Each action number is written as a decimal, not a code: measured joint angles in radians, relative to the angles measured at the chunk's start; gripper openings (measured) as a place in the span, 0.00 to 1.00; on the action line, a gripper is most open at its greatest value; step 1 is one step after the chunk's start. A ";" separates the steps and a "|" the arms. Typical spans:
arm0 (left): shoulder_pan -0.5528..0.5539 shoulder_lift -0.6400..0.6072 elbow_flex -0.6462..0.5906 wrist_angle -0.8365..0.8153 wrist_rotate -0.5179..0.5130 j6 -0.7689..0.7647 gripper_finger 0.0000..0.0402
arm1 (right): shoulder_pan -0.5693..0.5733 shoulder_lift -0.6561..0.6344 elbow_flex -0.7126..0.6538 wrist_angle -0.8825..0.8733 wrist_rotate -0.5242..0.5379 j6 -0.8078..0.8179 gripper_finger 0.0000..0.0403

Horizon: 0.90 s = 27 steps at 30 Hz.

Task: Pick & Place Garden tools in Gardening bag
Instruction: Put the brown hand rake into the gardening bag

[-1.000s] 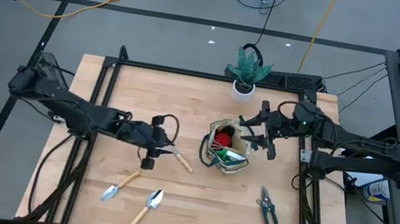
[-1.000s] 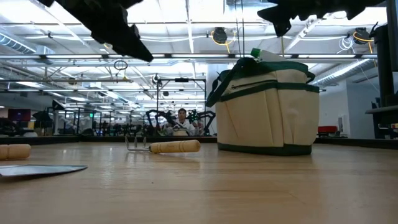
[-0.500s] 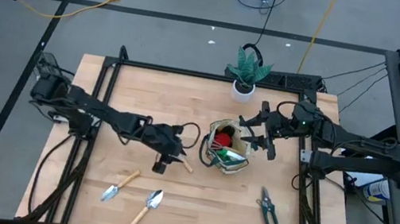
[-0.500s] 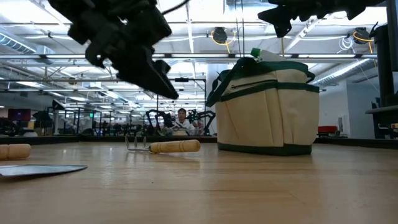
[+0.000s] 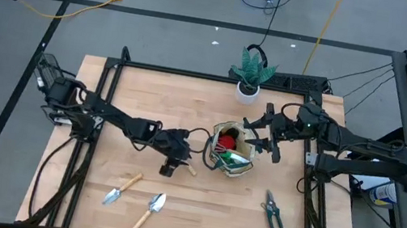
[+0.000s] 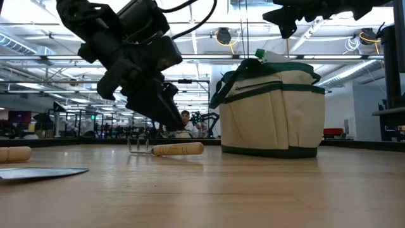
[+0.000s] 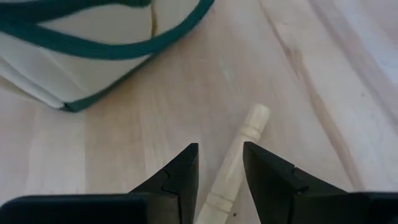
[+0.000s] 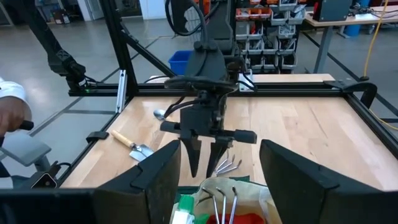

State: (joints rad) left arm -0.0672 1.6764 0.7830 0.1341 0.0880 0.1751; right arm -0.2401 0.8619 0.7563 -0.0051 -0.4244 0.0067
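Left gripper [image 7: 219,168] open astride the pale wooden-handled hand rake [image 7: 239,155] (not closed on it), tan canvas gardening bag [image 5: 232,150] at 3 o'clock, right gripper [image 8: 219,163] open above the bag.

Potted plant [image 5: 251,74] (white pot) at table [image 5: 195,219] edge, blue bin [image 8: 183,61]

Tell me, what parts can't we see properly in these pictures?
- Hand rake: left wrist view shows only its wooden handle between the left end effector fingers; the prongs are cut off by the picture edge.
- Gardening bag: low view shows only its outside; the canvas wall hides the contents.
- Trowels: high view, too small for detail.
- Person: low view, partly behind the left arm.
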 joint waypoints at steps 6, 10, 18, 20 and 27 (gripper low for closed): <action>0.000 0.000 0.000 -0.021 0.063 -0.003 0.41 | 0.000 0.000 0.000 0.000 0.000 0.000 0.53; -0.001 0.000 0.000 -0.027 0.064 0.049 0.52 | 0.000 0.000 0.000 0.000 0.000 0.000 0.52; 0.003 0.066 0.001 0.005 0.043 0.061 0.60 | 0.000 0.000 0.000 -0.001 0.000 0.000 0.52; 0.003 0.093 0.000 0.015 0.042 0.069 0.61 | 0.000 0.000 0.000 -0.001 0.000 0.001 0.52; 0.014 0.133 0.002 0.052 0.056 0.081 0.61 | 0.000 0.000 0.000 -0.027 0.002 0.012 0.53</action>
State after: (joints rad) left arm -0.0530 1.8092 0.7853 0.1862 0.1435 0.2559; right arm -0.2405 0.8622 0.7563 -0.0319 -0.4226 0.0187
